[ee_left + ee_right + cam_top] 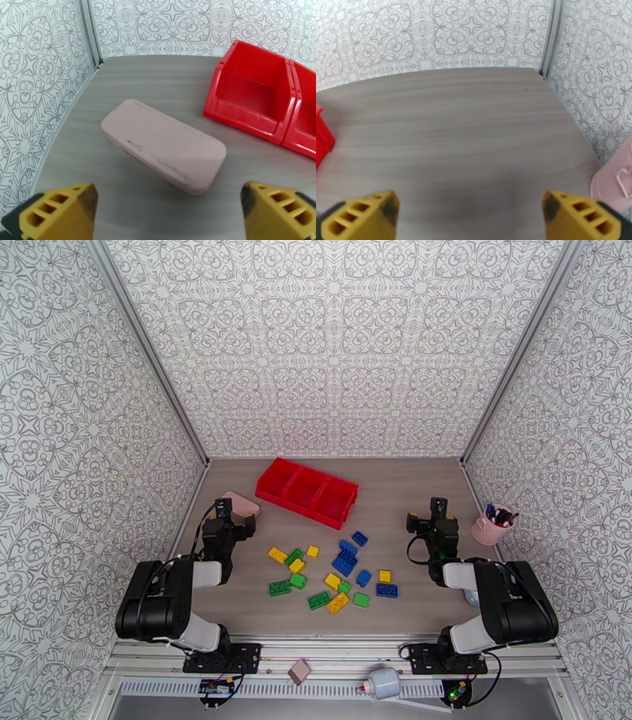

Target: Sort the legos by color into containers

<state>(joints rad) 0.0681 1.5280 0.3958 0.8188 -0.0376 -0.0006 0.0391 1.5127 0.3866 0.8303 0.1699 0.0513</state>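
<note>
Several legos lie loose in the middle of the table: blue ones, green ones and yellow ones. Behind them stands the red three-compartment tray, the containers; its left end and an edge show in the wrist views. No brick shows inside it. My left gripper hovers open at the table's left, its yellow fingertips wide apart and holding nothing. My right gripper is open at the right side over bare wood, fingertips spread.
A pink rounded block lies just ahead of the left gripper, left of the tray. A pink pen cup stands by the right wall. Patterned walls close in the table on three sides.
</note>
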